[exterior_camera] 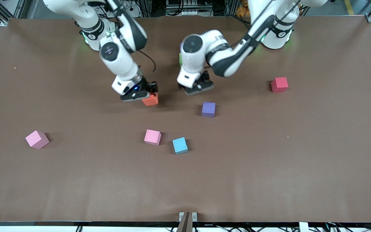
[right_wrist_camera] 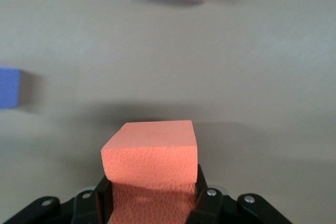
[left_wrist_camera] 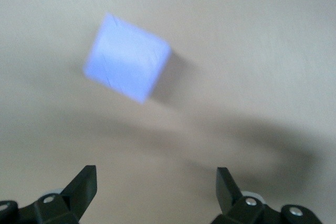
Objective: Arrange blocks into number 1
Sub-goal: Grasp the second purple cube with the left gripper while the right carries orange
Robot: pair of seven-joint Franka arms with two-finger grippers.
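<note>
My right gripper (exterior_camera: 147, 95) is shut on the orange block (exterior_camera: 150, 99) low over the middle of the table; its fingers (right_wrist_camera: 206, 198) clamp the block (right_wrist_camera: 151, 153) on both sides. My left gripper (exterior_camera: 199, 86) hangs open with nothing in it, over the table beside a purple block (exterior_camera: 208, 109). That purple block (left_wrist_camera: 127, 57) lies apart from the open gripper (left_wrist_camera: 156, 182). A pink block (exterior_camera: 152, 137) lies nearer the front camera than the orange one. Slivers of a green block (exterior_camera: 180, 60) and a second purple block (exterior_camera: 180, 47) show past the left arm's wrist.
A light blue cube (exterior_camera: 180, 145) sits beside the pink block. Another pink cube (exterior_camera: 37, 139) lies toward the right arm's end of the table. A red cube (exterior_camera: 279, 84) lies toward the left arm's end. The brown table (exterior_camera: 269, 167) stretches toward the front camera.
</note>
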